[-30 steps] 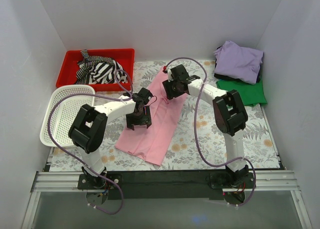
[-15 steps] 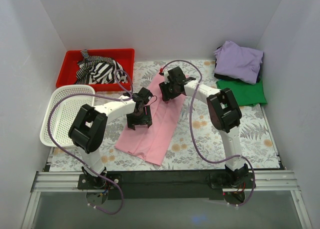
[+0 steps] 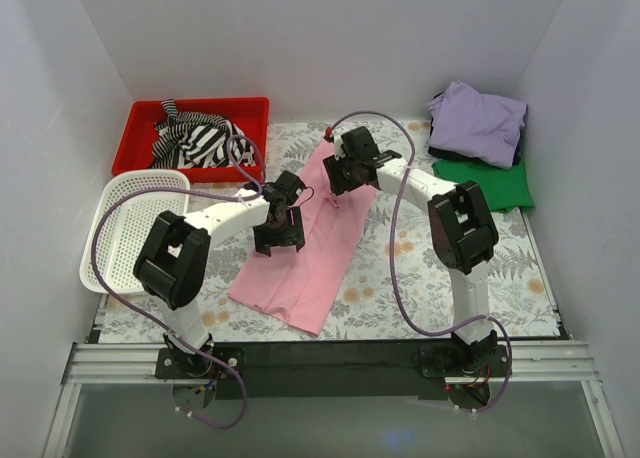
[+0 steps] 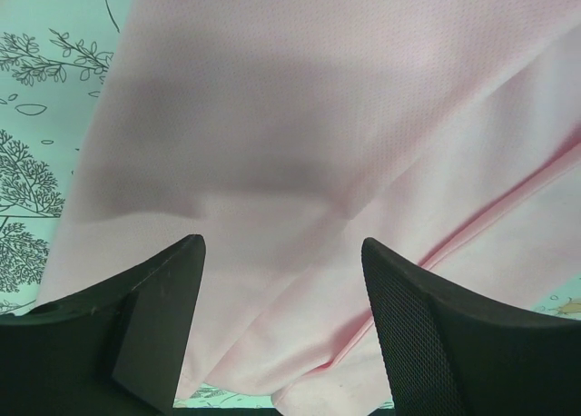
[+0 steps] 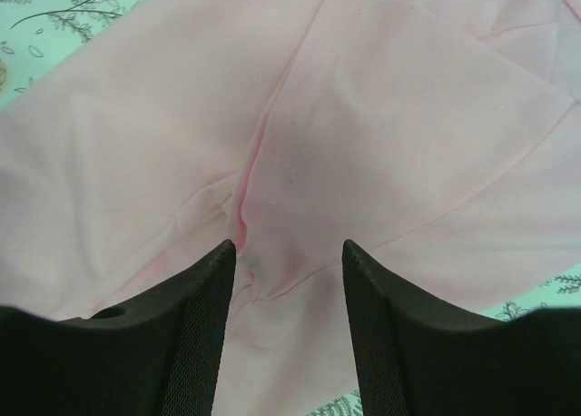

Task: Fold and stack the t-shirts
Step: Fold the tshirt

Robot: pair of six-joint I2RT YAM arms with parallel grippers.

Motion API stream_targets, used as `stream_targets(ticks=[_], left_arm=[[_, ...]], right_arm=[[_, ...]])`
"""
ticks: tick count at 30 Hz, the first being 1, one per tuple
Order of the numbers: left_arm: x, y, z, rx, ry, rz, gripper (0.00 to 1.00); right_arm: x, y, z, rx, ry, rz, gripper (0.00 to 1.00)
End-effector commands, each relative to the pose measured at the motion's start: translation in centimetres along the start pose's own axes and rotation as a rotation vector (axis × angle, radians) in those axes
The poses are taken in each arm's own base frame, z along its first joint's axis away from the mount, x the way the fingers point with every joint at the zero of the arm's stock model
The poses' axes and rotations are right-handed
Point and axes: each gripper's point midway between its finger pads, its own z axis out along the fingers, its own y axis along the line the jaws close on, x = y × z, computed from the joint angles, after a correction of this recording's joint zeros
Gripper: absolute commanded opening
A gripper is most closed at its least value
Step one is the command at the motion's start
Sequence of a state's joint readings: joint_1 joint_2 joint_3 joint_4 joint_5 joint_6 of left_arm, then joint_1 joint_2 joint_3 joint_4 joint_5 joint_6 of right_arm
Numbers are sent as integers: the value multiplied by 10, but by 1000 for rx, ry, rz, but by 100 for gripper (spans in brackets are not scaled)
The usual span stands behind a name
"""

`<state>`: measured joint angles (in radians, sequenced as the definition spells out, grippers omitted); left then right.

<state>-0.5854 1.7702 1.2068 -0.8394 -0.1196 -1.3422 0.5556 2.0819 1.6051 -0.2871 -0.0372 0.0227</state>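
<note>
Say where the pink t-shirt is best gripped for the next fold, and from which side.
Probably near the far end, from straight above: the pink t-shirt lies flat as a long strip, and a raised crease sits ahead of the open right gripper, easy to pinch.

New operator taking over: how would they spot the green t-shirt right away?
Look at the far right corner of the floral table. Three t-shirts lie there, and the green t-shirt is the flat, nearer one, spread just in front of the bunched lavender t-shirt.
</note>
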Motion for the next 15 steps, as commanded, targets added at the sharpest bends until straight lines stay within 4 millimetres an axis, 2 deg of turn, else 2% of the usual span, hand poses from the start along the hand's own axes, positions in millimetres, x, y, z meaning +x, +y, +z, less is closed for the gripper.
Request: stream_targets(ticks=[1, 5, 10, 11, 15], left_arm=[[-21, -5, -32, 46, -95, -13, 68], [-23, -3, -36, 42, -110, -15, 68], [-19, 1, -31, 25, -99, -18, 68], [-18, 1, -30, 26, -98, -20, 68], [-19, -1, -28, 25, -96, -18, 68]], right_arm=[[-18, -15, -3, 66, -40, 0, 57], [-7, -20, 18, 77, -4, 3, 57], [-3, -15, 23, 52, 12, 8, 56], [-2, -7, 23, 12, 15, 10, 56], [7, -3, 21, 16, 32, -6, 56]])
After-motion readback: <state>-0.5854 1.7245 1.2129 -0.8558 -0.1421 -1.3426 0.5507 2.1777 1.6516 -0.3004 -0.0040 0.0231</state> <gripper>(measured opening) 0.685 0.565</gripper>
